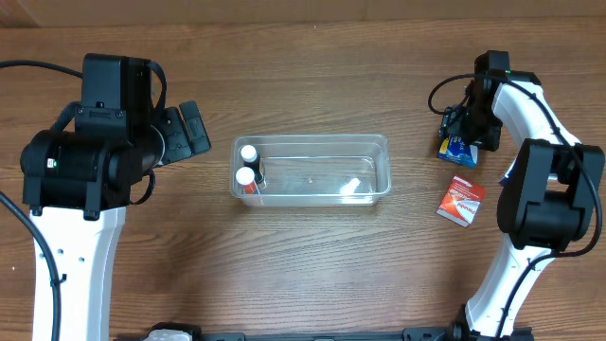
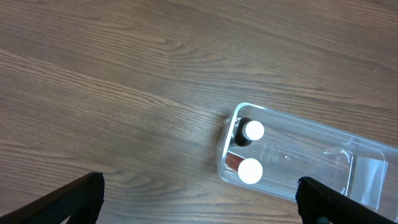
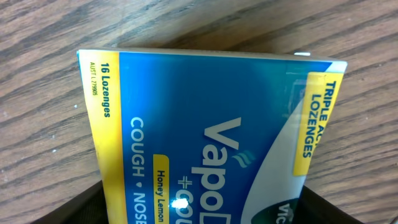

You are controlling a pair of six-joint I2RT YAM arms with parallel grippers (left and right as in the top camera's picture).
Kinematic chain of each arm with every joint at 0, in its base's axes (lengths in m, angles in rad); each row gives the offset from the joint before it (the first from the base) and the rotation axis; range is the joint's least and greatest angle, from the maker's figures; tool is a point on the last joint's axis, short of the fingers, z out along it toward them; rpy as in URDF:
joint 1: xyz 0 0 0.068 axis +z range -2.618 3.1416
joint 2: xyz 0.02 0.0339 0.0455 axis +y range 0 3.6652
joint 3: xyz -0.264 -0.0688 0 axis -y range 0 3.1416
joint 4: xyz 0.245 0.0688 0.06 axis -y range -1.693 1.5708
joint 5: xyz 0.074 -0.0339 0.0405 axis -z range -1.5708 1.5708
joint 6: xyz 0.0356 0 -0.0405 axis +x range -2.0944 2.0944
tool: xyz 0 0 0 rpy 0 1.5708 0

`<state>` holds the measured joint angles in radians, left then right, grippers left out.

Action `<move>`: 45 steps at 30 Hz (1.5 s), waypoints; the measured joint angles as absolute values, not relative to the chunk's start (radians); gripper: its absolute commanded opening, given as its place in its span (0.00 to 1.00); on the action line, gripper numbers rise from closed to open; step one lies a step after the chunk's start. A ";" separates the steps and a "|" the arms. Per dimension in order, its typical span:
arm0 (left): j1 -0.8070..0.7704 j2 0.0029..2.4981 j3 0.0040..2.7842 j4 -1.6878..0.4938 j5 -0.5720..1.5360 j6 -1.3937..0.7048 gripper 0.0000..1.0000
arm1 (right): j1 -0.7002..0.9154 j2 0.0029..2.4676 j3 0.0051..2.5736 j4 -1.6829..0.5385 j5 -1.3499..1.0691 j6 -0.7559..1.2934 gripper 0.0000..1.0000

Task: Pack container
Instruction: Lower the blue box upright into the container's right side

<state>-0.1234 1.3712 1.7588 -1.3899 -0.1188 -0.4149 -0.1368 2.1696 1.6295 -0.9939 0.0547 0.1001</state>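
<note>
Container (image 1: 312, 138) is sitting at the middle of the table (image 1: 312, 275), long side running left to right, roughly midway between the 2 arms. 2 bottles (image 1: 248, 152) with white caps are standing upright at its left end, side by side and just about touching. A small patch of glare is showing near its right end.

Left claw (image 2: 199, 202) is hanging over bare wood to the left of the container, apart from it. Its fingers (image 2: 74, 199) are showing at the 2 lower corners of the left wrist view, spread wide, with nothing between them.

Right claw (image 1: 460, 140) is reaching to the far right of the table and gripping a blue and yellow lozenge box (image 3: 205, 124). In the right wrist view its dark fingers (image 3: 74, 214) are meeting the box's 2 side edges, and the box is filling most of that view. A red packet (image 1: 461, 201) is lying flat just in front of the box, between it and the right arm's base, well apart from the container.
</note>
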 measured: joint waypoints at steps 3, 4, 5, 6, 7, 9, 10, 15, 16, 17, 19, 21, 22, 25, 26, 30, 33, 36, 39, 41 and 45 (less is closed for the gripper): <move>-0.123 1.371 1.759 -1.392 -0.118 -0.415 1.00 | -0.137 2.169 1.635 -1.015 0.055 0.101 0.62; -0.123 1.371 1.759 -1.392 -0.118 -0.415 1.00 | -0.137 2.169 1.637 -1.024 0.055 0.101 0.63; -0.123 1.371 1.759 -1.392 -0.118 -0.415 1.00 | -0.137 2.169 1.643 -1.046 0.055 0.101 0.63; -0.123 1.371 1.759 -1.393 -0.119 -0.415 1.00 | -0.136 2.168 1.648 -1.067 0.055 0.102 0.62; -0.123 1.371 1.759 -1.392 -0.119 -0.415 1.00 | -0.133 2.154 1.651 -1.085 0.051 0.102 0.63; -0.123 1.371 1.759 -1.393 -0.118 -0.415 1.00 | -0.120 2.105 1.652 -1.111 0.049 0.104 0.63; -0.123 1.371 1.759 -1.393 -0.118 -0.415 1.00 | -0.100 2.041 1.652 -1.134 0.048 0.104 0.63; -0.123 1.371 1.759 -1.392 -0.119 -0.415 1.00 | 0.172 1.631 1.686 -1.272 0.027 0.110 0.63; -0.123 1.371 1.759 -1.392 -0.119 -0.415 1.00 | 0.236 1.592 1.691 -1.286 0.026 0.129 0.63; -0.123 1.371 1.759 -1.393 -0.119 -0.415 1.00 | 0.296 1.574 1.693 -1.305 0.025 0.152 0.63; -0.123 1.371 1.759 -1.393 -0.119 -0.415 1.00 | 0.405 1.576 1.686 -1.312 0.019 0.212 0.63; -0.123 1.371 1.759 -1.401 -0.119 -0.415 1.00 | 0.473 1.579 1.633 -1.287 0.015 0.265 0.64; -0.123 1.371 1.759 -1.402 -0.119 -0.415 1.00 | 0.490 1.582 1.606 -1.274 0.014 0.282 0.64; -0.123 1.371 1.759 -1.406 -0.120 -0.414 1.00 | 0.500 1.584 1.452 -1.150 0.015 0.322 0.64; -0.123 1.371 1.759 -1.406 -0.121 -0.414 1.00 | 0.500 1.586 1.392 -1.096 0.015 0.329 0.64; -0.123 1.371 1.759 -1.407 -0.120 -0.412 1.00 | 0.500 1.591 1.272 -0.966 0.015 0.340 0.64; -0.123 1.371 1.759 -1.408 -0.121 -0.412 1.00 | 0.500 1.591 1.267 -0.925 0.015 0.340 0.64; -0.123 1.371 1.759 -1.413 -0.120 -0.412 1.00 | 0.500 1.592 1.267 -0.919 0.015 0.340 0.64; -0.123 1.371 1.759 -1.415 -0.120 -0.412 1.00 | 0.500 1.636 1.267 -0.917 0.015 0.340 0.64; -0.123 1.371 1.759 -1.415 -0.121 -0.412 1.00 | 0.500 1.686 1.267 -0.915 0.015 0.340 0.67; -0.123 1.371 1.759 -1.415 -0.120 -0.412 1.00 | 0.500 1.743 1.267 -0.913 0.015 0.341 0.85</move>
<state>-0.1234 1.3712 1.7588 -1.4151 -0.1204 -0.4122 0.4999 1.7432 1.2675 -0.9134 0.0154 0.3412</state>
